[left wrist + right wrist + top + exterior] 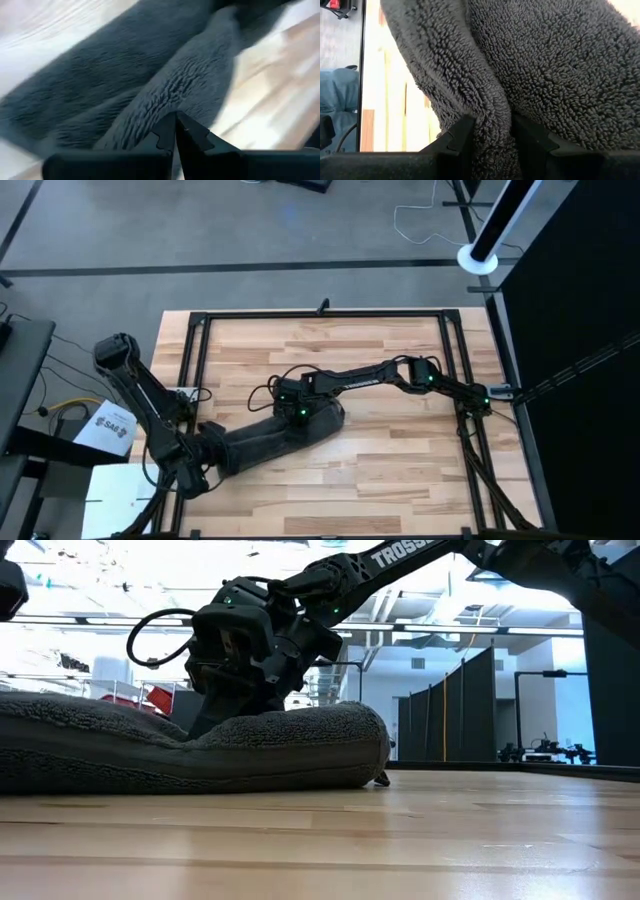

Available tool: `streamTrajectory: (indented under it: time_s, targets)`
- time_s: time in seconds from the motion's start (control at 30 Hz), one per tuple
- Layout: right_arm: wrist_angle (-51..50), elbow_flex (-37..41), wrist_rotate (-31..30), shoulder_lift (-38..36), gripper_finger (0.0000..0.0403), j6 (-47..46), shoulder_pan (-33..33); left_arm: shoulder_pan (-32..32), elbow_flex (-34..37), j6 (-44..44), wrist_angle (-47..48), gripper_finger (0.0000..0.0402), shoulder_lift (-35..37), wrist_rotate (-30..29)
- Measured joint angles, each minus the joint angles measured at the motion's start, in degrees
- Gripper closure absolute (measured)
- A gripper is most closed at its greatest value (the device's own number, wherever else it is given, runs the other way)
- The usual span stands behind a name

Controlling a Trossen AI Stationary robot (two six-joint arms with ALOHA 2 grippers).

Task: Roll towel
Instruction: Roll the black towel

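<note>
The dark grey towel (pixel 270 438) lies as a long bunched strip on the wooden table, running from the near left up toward the middle. In the low view the towel (pixel 250 750) is a thick mound resting on the boards. My right gripper (pixel 298 412) reaches in from the table's right and is shut on the towel's right part. My left gripper (pixel 205 452) is shut at the towel's left end, and in its wrist view the closed fingertips (pixel 175 122) point at the towel (pixel 150 75). My right gripper pinches a raised fold of the towel (pixel 492 120) between its two fingers (pixel 457 137), the pile bulging up between them. It comes slanting down from the table's right (pixel 225 705). The towel stays on the table, slack. My left gripper is shut with nothing seen between its tips; I cannot tell whether it touches the towel.
A black metal frame (pixel 190 330) borders the table top. Papers (pixel 112 425) lie beyond the left edge, and a white post base (pixel 483 258) stands behind the far right corner. Bare wood shows on the far side (pixel 300 345) and near side (pixel 380 480).
</note>
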State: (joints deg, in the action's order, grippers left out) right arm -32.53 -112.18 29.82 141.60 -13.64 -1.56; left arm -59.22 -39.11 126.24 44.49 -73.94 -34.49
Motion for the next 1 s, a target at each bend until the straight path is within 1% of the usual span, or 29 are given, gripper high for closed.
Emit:
streamTrajectory:
  time_s: [0.2, 0.4, 0.5, 0.6, 0.73, 1.0]
  targets:
    - [0.12, 0.0, -0.02, 0.02, 0.0297, -0.27, 0.0, -0.04, -0.04, 0.06, -1.33, 0.0401, -5.0, 2.85]
    - [1.2, 0.0, 0.03, 0.04, 0.0295, 0.05, 0.02, -2.23, -0.16, 0.21, -7.08, 0.0401, -10.55, 3.67]
    - [1.2, -0.68, 1.1, 0.1, 0.0295, 2.6, 0.02, -3.33, -0.26, 0.43, -9.85, 0.0401, -13.0, 4.14]
    - [-0.88, -2.65, 1.16, 0.21, 0.0294, 3.03, 0.02, -3.84, -0.26, 0.56, -12.23, 0.0401, -14.96, 4.23]
    - [-4.45, -5.65, 1.09, 0.37, 0.0294, 4.18, 0.0, -4.53, -0.35, 0.7, -12.96, 0.0401, -16.93, 4.23]
    - [-10.55, -9.8, 1.18, 0.37, 0.0294, 5.14, -0.17, -5.22, -0.39, 0.87, -13.0, 0.0401, -17.94, 3.94]
